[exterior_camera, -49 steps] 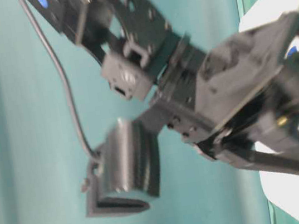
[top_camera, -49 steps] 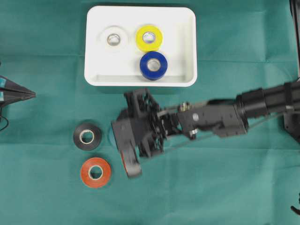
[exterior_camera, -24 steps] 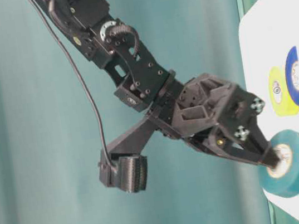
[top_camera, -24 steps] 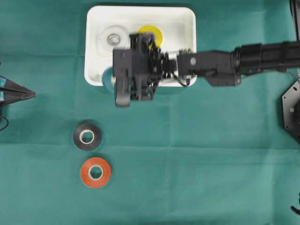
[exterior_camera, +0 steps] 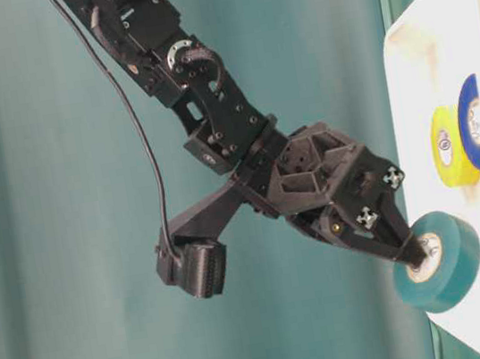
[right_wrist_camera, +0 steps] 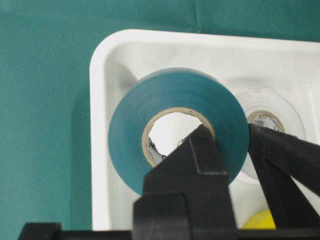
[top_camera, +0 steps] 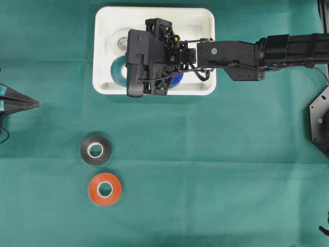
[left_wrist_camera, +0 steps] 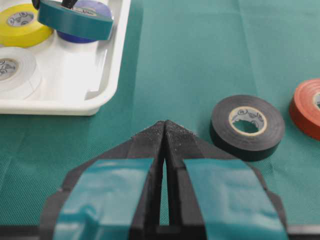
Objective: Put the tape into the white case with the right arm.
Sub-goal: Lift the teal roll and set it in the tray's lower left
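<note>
Right now my right pincer (right_wrist_camera: 227, 150) is clamped on one teal tape roll (right_wrist_camera: 177, 127), one finger through its core and one outside its wall, holding it over the white case (top_camera: 103, 51). I count three more rolls inside: white (left_wrist_camera: 15, 67), yellow (left_wrist_camera: 20, 22) and blue (left_wrist_camera: 92, 10). Two rolls sit on the green counter (top_camera: 231, 180): one black (top_camera: 95, 150), one orange (top_camera: 105, 189). My left pincer (left_wrist_camera: 164, 132) rests closed on nothing, well apart.

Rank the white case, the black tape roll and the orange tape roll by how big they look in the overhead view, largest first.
1. White case, by far the largest.
2. Orange tape roll and black tape roll: orange looks marginally wider, but too close to rank.
</note>
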Available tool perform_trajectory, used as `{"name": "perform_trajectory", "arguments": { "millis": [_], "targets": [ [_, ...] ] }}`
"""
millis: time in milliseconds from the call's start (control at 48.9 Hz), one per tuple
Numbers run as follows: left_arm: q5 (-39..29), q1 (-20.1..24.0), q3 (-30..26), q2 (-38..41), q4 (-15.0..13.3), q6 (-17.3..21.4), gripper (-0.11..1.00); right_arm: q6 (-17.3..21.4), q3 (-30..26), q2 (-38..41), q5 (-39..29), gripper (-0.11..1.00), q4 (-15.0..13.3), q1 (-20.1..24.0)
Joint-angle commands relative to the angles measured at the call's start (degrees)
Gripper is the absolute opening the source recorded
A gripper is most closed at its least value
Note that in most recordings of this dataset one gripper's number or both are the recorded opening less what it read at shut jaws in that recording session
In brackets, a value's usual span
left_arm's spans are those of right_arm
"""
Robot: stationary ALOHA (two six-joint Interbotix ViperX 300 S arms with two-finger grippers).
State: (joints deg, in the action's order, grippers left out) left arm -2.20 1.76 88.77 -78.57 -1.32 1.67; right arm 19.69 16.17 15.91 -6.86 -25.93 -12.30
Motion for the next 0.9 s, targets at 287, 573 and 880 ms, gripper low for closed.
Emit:
{"name": "perform_trajectory", "arguments": {
  "millis": [287,573,880],
  "targets": [
    [0.4,0.2,-0.8,0.4,-0.1,-0.1,0.0,0.1,-0.5,-1.4,0.0,0.03,-0.2,-0.7],
    [0.5,0.2,-0.7,0.4,-0.1,-0.1,0.0,-0.2,0.3,-1.6,0.0,0.59,-0.2,-0.4],
    [0.5,0.2,-0.7,0.4,-0.1,-0.1,0.0,-0.3,6.5,-6.7,-0.4,0.51,-0.2,-0.4]
  ]
}}
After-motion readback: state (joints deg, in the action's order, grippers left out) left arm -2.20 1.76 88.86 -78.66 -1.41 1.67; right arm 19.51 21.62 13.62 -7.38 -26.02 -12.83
